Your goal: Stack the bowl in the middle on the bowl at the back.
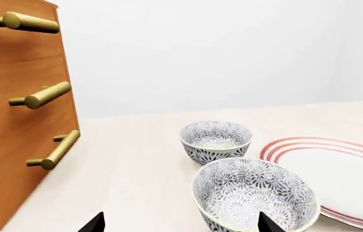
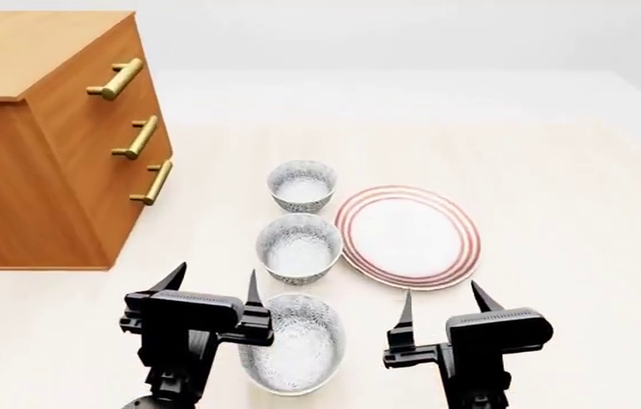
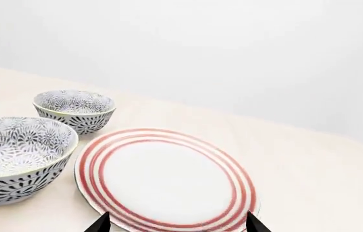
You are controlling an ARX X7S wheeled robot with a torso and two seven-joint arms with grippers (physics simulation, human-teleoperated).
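Three grey-patterned bowls stand in a row in the head view. The bowl at the back (image 2: 303, 185) is farthest, the bowl in the middle (image 2: 297, 247) sits just before it, and a third bowl (image 2: 292, 342) is nearest. My left gripper (image 2: 212, 283) hovers open just left of the middle bowl's near rim, holding nothing. In the left wrist view the left gripper (image 1: 181, 224) has one fingertip over the middle bowl (image 1: 256, 193), with the back bowl (image 1: 216, 139) beyond. My right gripper (image 2: 446, 300) is open and empty near the plate's front edge. The right wrist view also shows the right gripper (image 3: 177, 224), the middle bowl (image 3: 14, 154) and the back bowl (image 3: 75, 108).
A flat white plate with red rings (image 2: 408, 236) lies right of the middle and back bowls, and the plate (image 3: 165, 179) also lies just ahead of the right gripper. A wooden chest of drawers (image 2: 48, 153) with brass handles (image 1: 46, 94) stands at the left on the pale tabletop (image 2: 548, 170).
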